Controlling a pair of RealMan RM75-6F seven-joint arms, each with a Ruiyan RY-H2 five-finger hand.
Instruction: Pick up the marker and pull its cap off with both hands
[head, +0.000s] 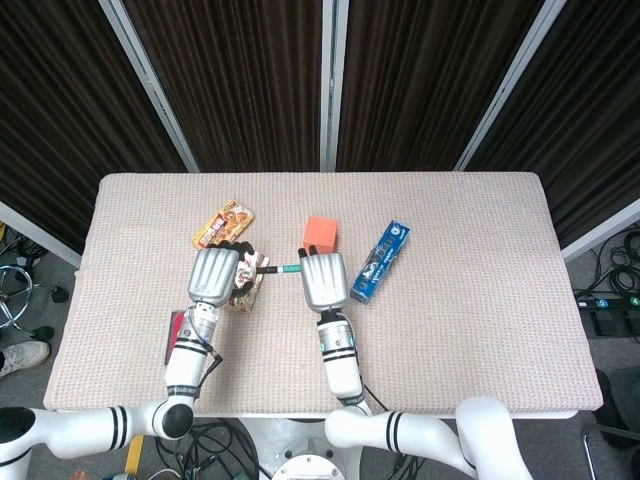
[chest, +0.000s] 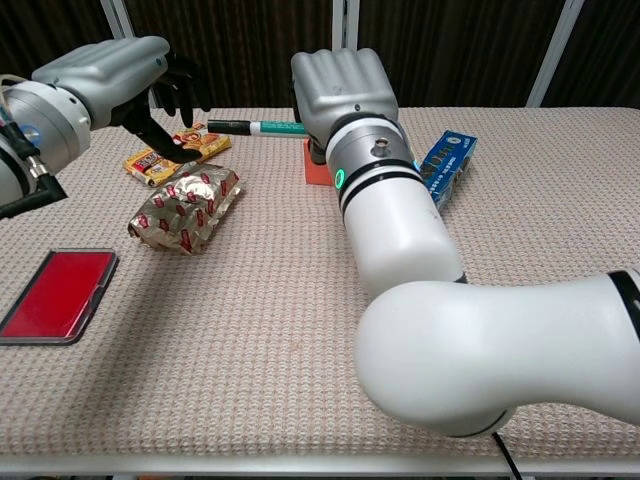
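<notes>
My right hand (head: 323, 280) (chest: 337, 87) grips the teal marker (chest: 262, 127) above the table, holding it level. Its black cap (chest: 228, 126) points left, toward my left hand. In the head view only a short piece of the marker (head: 277, 269) shows between the two hands. My left hand (head: 217, 277) (chest: 120, 80) hovers over the foil packet with its dark fingers (chest: 178, 82) spread, holding nothing. The cap's tip is right beside those fingers; whether it touches them I cannot tell.
A crumpled foil snack packet (chest: 185, 208) lies under my left hand. An orange snack bar (head: 223, 226), an orange block (head: 320, 233) and a blue packet (head: 380, 260) lie further back. A red flat case (chest: 57, 294) sits near the front left edge.
</notes>
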